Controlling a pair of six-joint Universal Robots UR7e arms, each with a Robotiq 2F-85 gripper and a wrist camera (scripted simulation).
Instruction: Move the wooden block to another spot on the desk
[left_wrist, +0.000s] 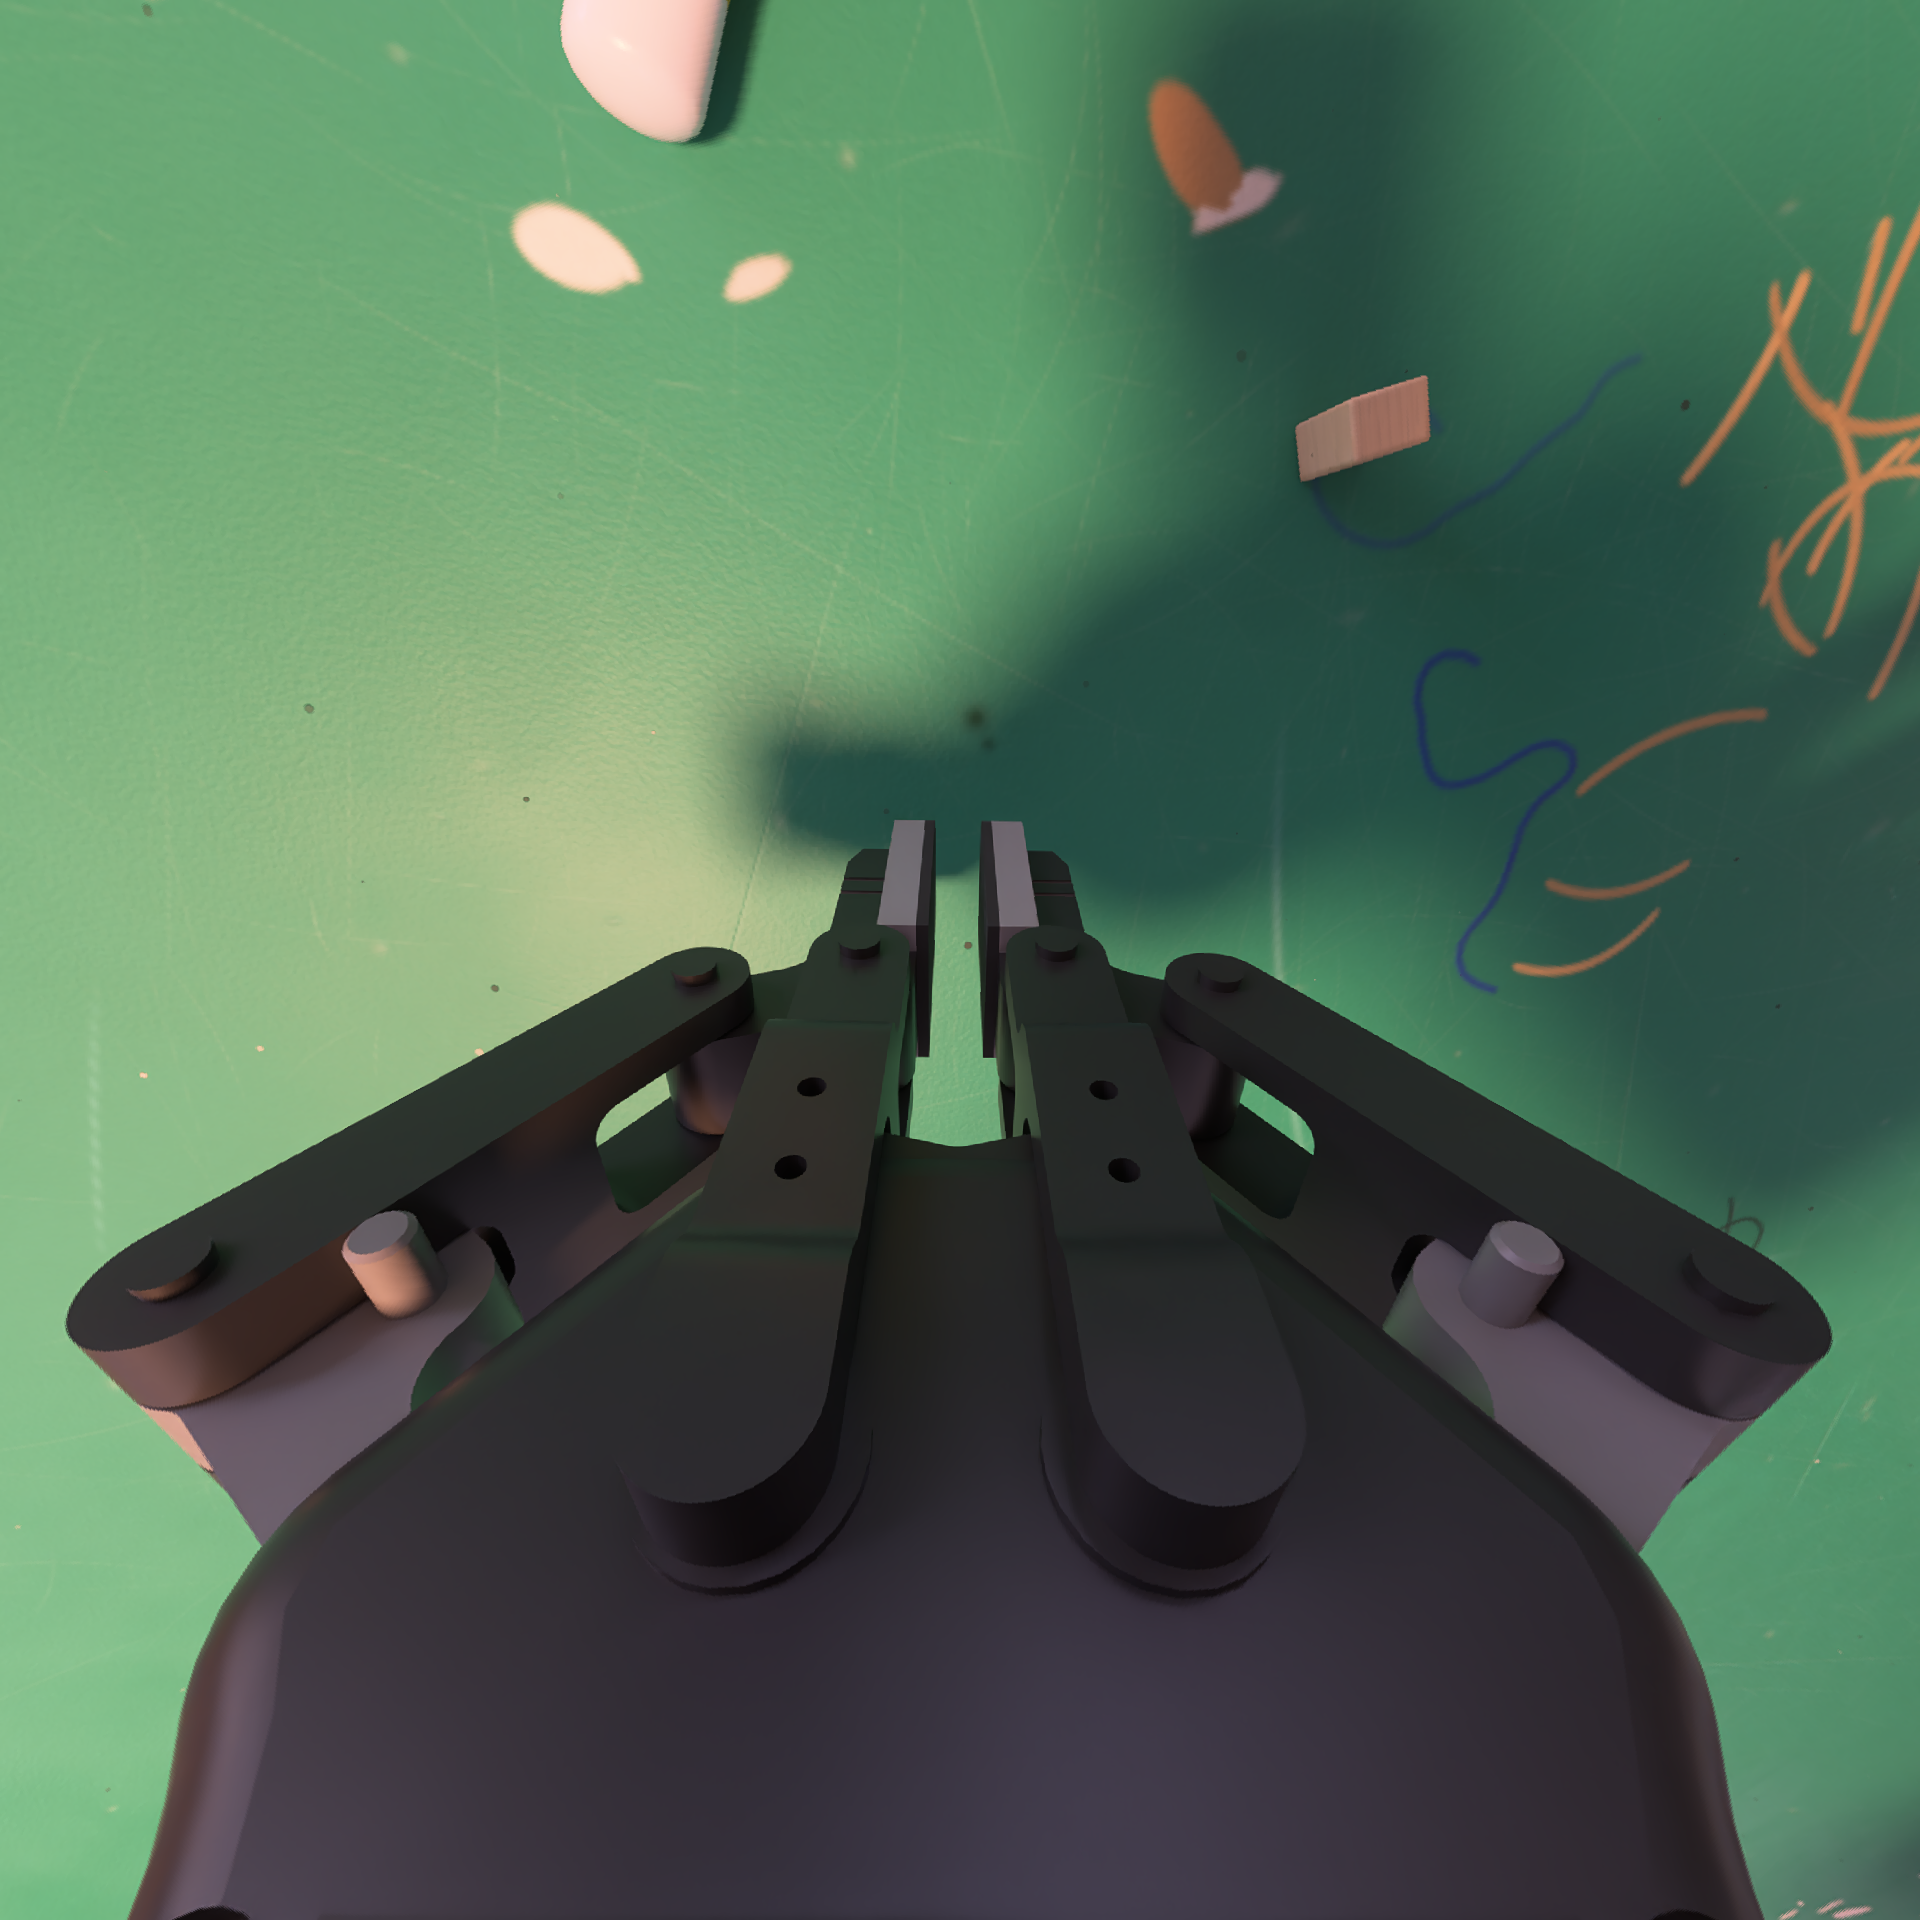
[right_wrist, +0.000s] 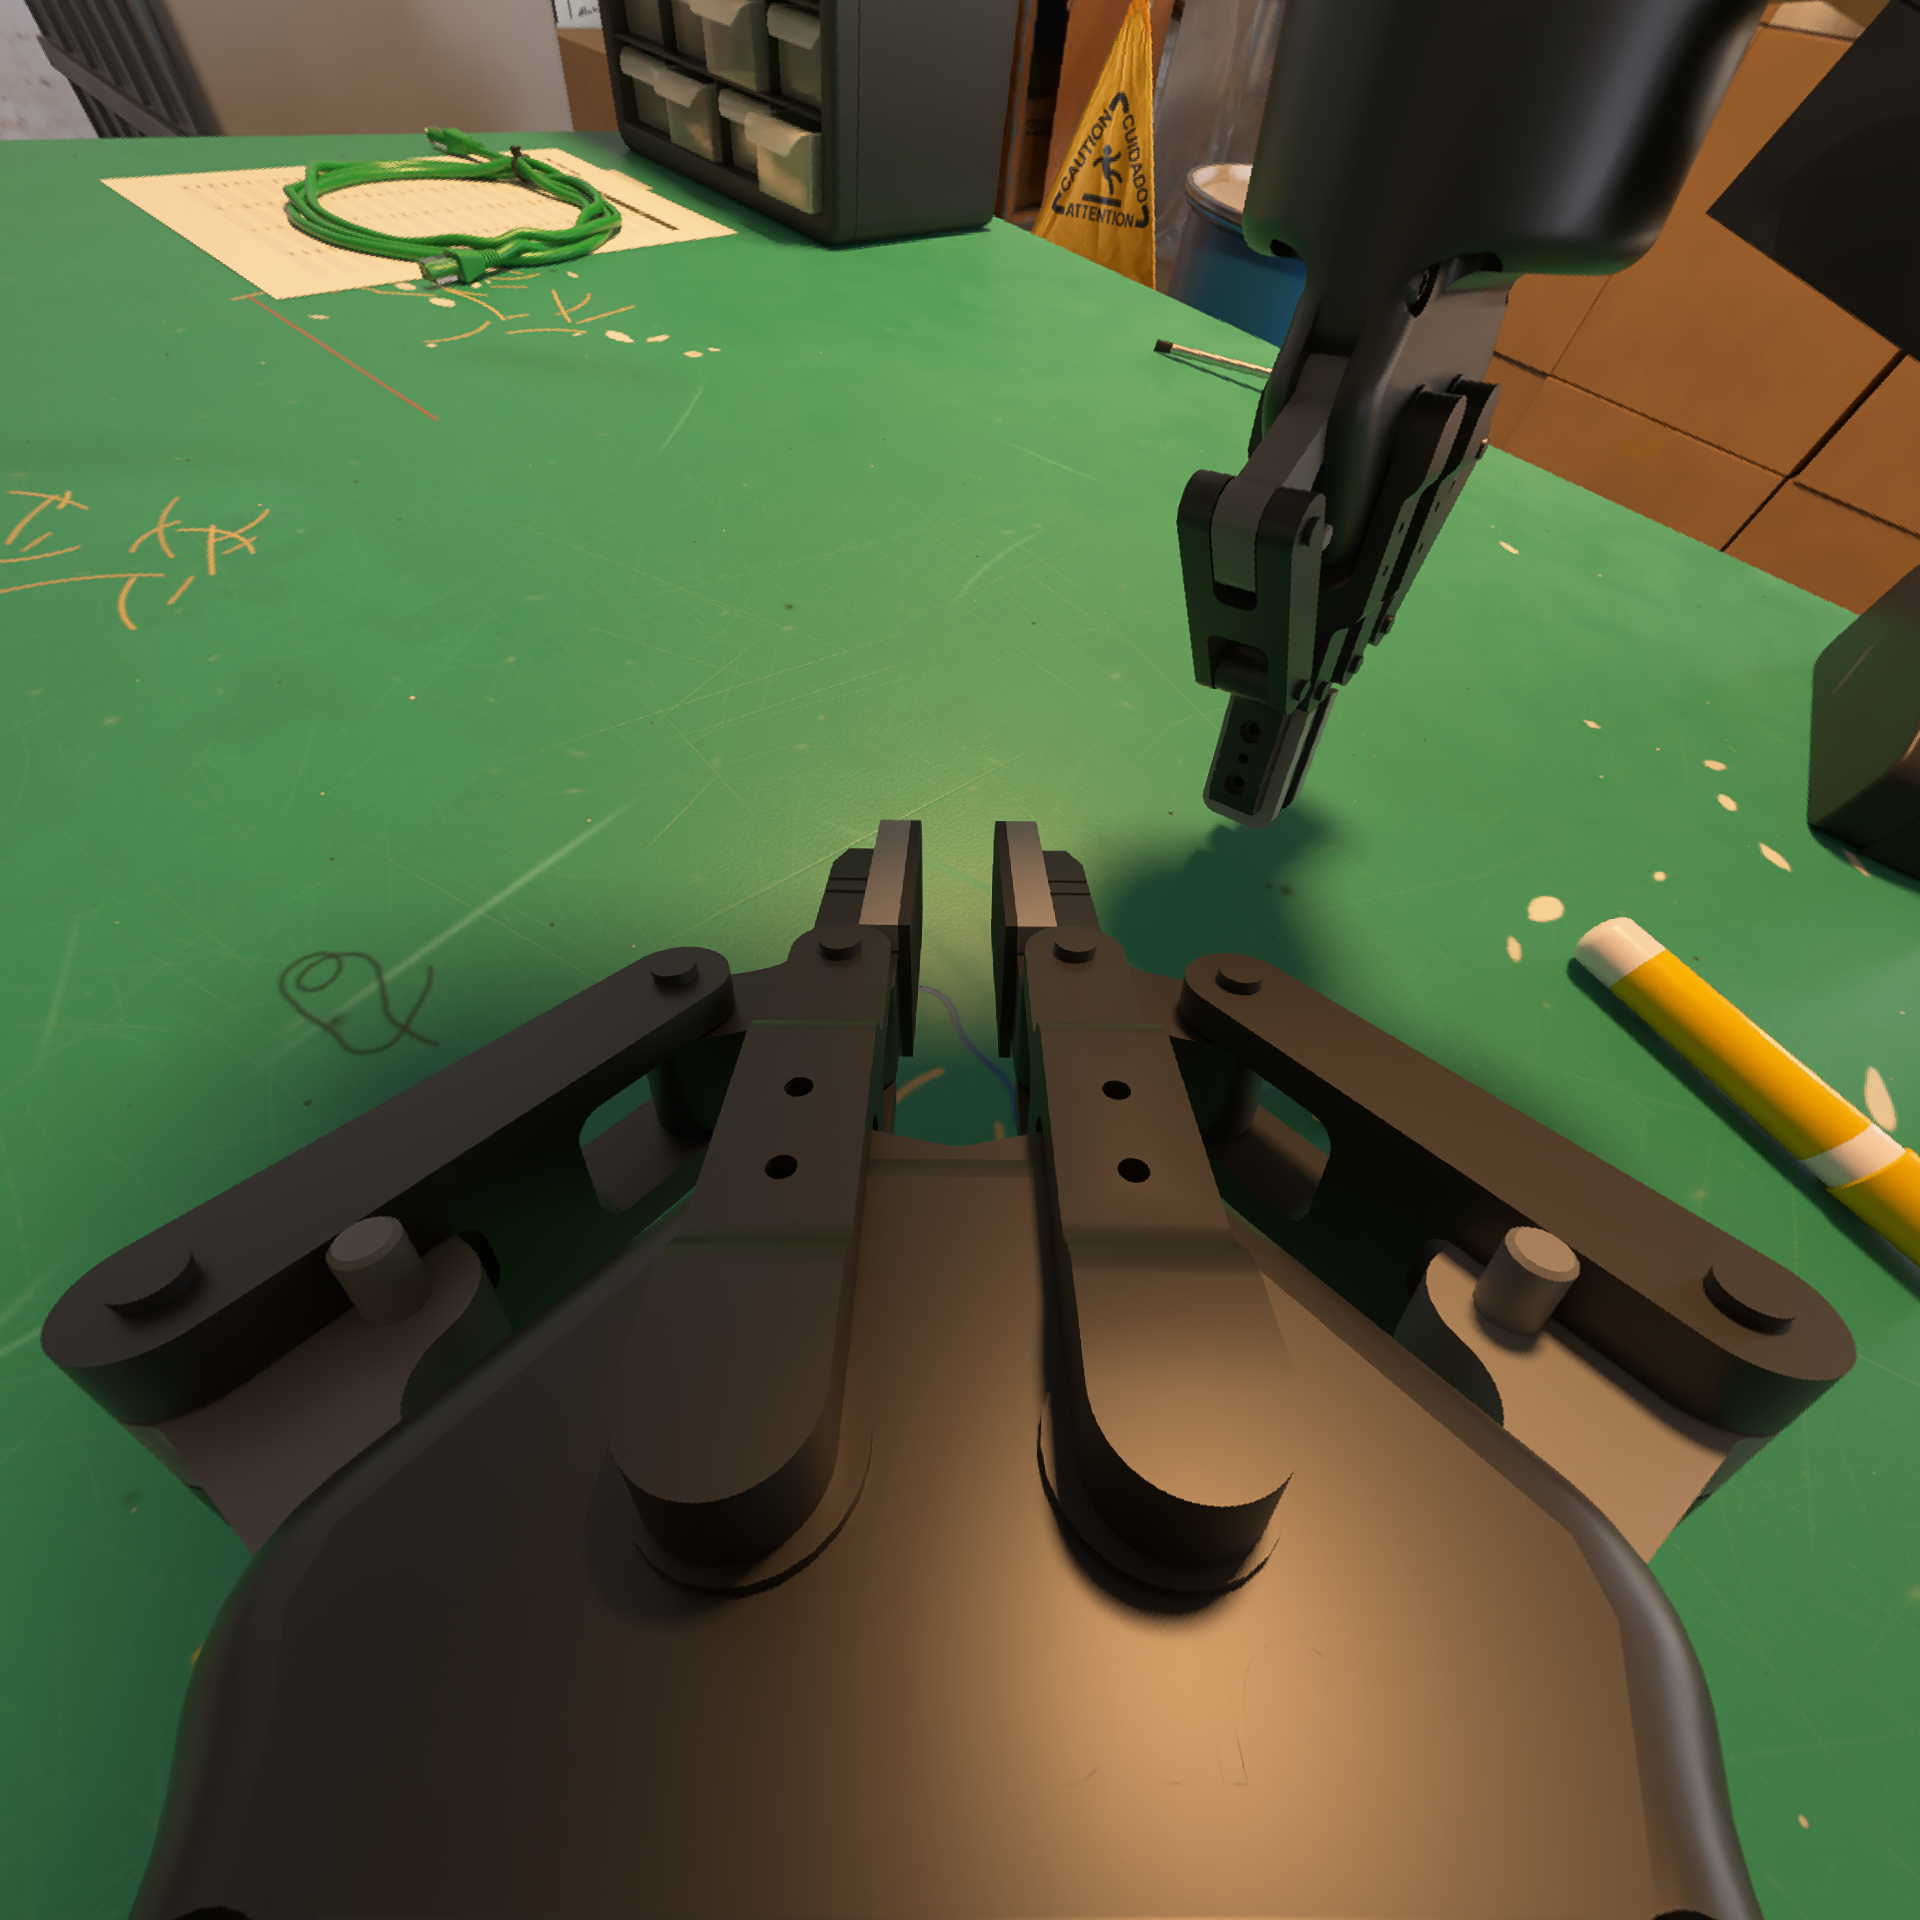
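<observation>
We judge the approach step not yet begun: the wooden block (left_wrist: 1362, 428) lies untouched on the green desk (left_wrist: 416, 623), ahead and right of our left gripper (left_wrist: 957, 873). Next, we must spread that gripper and descend over the block. Both it and our right gripper (right_wrist: 957, 873) stand nearly closed, holding nothing.

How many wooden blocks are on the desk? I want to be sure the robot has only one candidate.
1. The wooden block lies on the green desk, ahead and right of the left gripper. The right wrist view shows none; others may be hidden.
</observation>
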